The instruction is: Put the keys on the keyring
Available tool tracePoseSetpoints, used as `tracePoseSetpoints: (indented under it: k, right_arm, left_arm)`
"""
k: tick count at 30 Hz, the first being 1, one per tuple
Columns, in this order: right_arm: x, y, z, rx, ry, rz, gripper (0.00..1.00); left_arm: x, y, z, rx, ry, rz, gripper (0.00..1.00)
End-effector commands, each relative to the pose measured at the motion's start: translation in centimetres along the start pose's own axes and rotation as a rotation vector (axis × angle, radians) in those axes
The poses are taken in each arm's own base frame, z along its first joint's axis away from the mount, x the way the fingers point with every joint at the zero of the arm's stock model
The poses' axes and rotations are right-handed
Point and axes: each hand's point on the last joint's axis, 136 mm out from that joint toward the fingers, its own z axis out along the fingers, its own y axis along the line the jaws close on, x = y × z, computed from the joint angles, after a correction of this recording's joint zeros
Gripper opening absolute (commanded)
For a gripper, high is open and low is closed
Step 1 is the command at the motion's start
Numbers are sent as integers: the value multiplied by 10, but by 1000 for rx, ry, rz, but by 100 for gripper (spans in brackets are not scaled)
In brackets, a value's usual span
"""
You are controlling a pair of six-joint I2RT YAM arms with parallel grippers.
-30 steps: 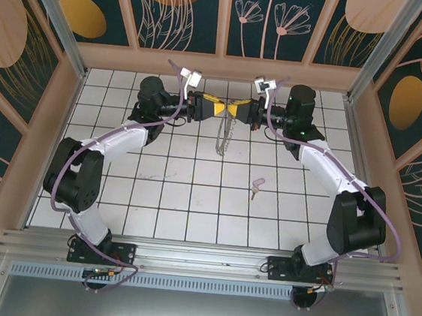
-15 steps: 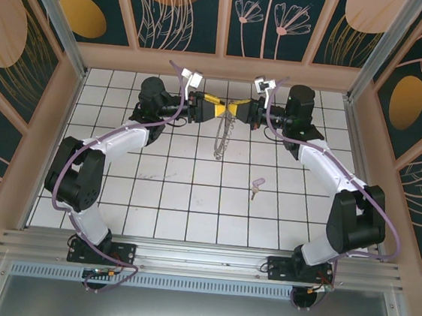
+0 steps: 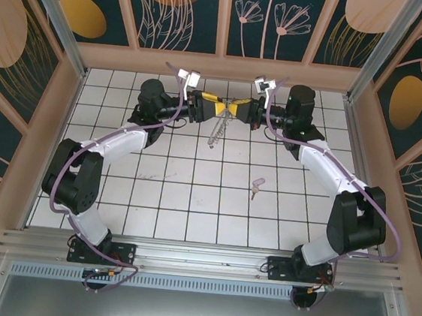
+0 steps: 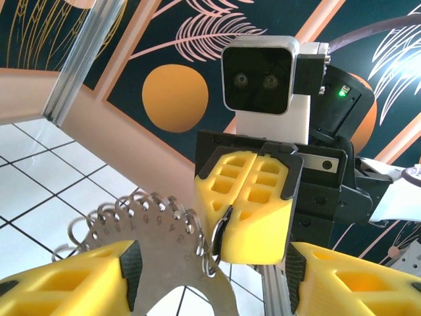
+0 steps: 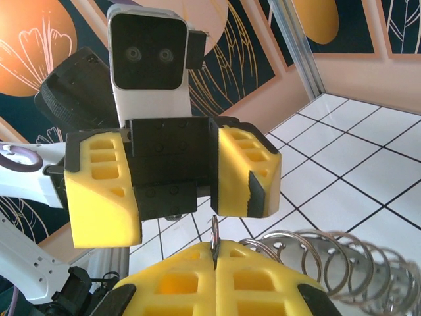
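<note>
The keyring (image 3: pixel 215 132), a thin beige-grey plate edged with small metal rings, hangs above the far middle of the floor. My right gripper (image 3: pixel 235 109) is shut on one of its small rings (image 5: pixel 214 230). In the left wrist view the numbered keyring plate (image 4: pixel 164 243) sits between my left gripper's (image 4: pixel 210 283) spread yellow fingers (image 4: pixel 72 280), which stand open around it. The two grippers face each other tip to tip. The key (image 3: pixel 257 183), with a pale pink head and a short blade, lies on the tiles to the right of centre, far from both grippers.
White tiled floor (image 3: pixel 191 201) bounded by beige walls (image 3: pixel 220 67) and aluminium posts. The arm bases are bolted to the near rail (image 3: pixel 200 259). Purple cables run along both arms.
My left gripper's jaws have spread apart and let go of the keyring. The hanging keyring has swung a little to the left. The right gripper stays shut in place.
</note>
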Motion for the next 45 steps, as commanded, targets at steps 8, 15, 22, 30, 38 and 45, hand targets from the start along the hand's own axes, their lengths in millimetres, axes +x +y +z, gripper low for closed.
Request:
tracePoseSetpoints:
  k: [8, 15, 22, 30, 38, 45]
  right_arm:
    - [-12, 23, -2, -62, -22, -64, 0]
    - [-13, 24, 0, -68, -21, -65, 0]
    - [-13, 23, 2, -71, -21, -65, 0]
    - [-11, 19, 5, -71, -18, -58, 0]
    - [-11, 17, 6, -67, -21, -54, 0]
    - [-10, 15, 8, -67, -20, -49, 0]
  left_arm:
    - [-10, -18, -1, 61, -18, 36, 55]
    - [-5, -10, 3, 79, -9, 4, 51]
    - [-2, -7, 4, 86, -7, -10, 49]
    - [-4, -11, 4, 99, -12, -6, 40]
    - [-2, -14, 6, 115, -3, -7, 33]
    - [1, -15, 7, 119, 2, -8, 22]
